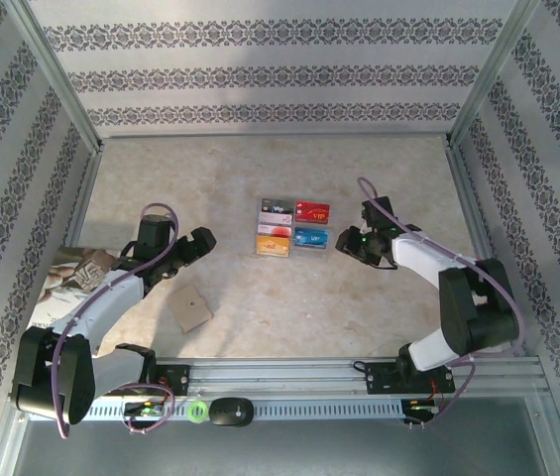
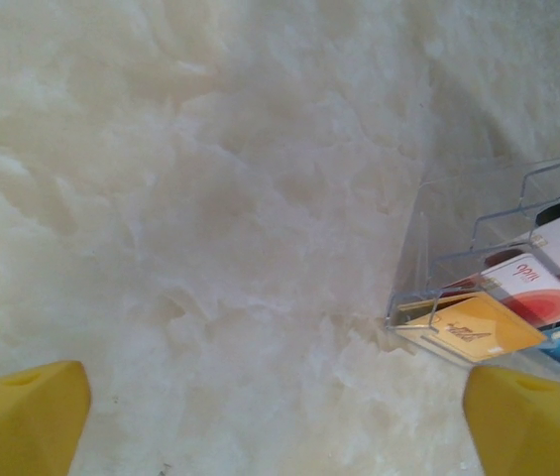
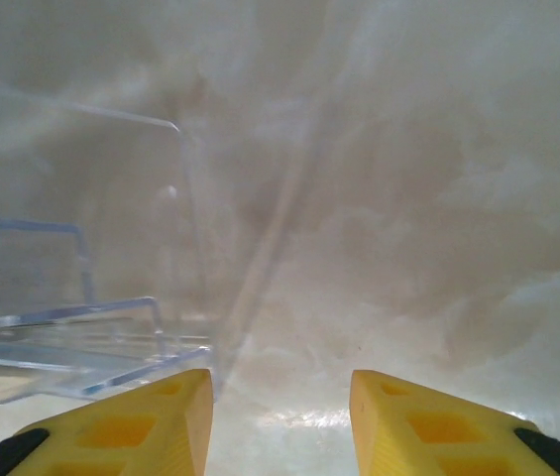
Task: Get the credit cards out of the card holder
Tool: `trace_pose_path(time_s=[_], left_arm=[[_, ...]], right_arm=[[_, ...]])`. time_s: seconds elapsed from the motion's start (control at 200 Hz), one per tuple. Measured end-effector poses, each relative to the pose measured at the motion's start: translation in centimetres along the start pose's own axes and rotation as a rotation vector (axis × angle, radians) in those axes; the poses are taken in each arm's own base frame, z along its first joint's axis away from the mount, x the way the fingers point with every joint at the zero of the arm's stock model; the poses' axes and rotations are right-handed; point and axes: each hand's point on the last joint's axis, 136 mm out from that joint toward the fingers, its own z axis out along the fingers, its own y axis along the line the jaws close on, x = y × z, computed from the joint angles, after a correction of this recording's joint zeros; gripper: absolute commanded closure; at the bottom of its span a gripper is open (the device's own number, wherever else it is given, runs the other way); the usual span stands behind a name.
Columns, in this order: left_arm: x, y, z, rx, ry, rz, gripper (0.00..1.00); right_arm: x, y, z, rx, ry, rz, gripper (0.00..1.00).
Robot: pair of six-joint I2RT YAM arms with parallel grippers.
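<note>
1. Left hand (image 1: 198,244) and right hand (image 1: 351,245) both hang with fingers spread and empty, low over the counter (image 1: 289,178).
2. Printed booklet (image 1: 74,268) lies at the left edge, out of the way.
3. Clear stand (image 1: 292,228) of colourful cards sits between the hands.
4. Tan wallet (image 1: 190,308) lies flat and shut just beside the left arm.

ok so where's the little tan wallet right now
In the top view the tan wallet lies flat, left of centre, close to the front rail, just right of the left arm and nearer than the stand of cards.
</note>
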Motion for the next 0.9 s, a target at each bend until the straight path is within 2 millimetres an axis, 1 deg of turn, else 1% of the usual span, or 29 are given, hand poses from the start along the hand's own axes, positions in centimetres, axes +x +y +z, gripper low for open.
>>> trace_pose_path(time_s=[0.13,0.4,0.51,0.675,0.904], left_arm=[[-0.3,-0.4,-0.5,0.014,-0.016,0.005,0.01],[-0.4,-0.5,-0.7,0.019,-0.023,0.007,0.01],[-0.3,-0.4,-0.8,0.012,-0.02,0.009,0.01],[-0.1,-0.2,-1.0,0.003,-0.017,0.012,0.01],[-0.1,0.2,-1.6,-0.021,-0.025,0.021,0.01]], right_arm=[[0.6,0.1,0.7,0.043,0.014,-0.057,0.58],[-0.3,0.8,1.8,0.073,0.001,-0.121,0.61],[-0.6,1.5,2.2,0.066,0.001,-0.138,0.62],[-1.3,3.2,3.0,0.042,0.0,-0.172,0.62],[-2.2,5.0,3.8,0.007,-0.003,-0.184,0.62]])
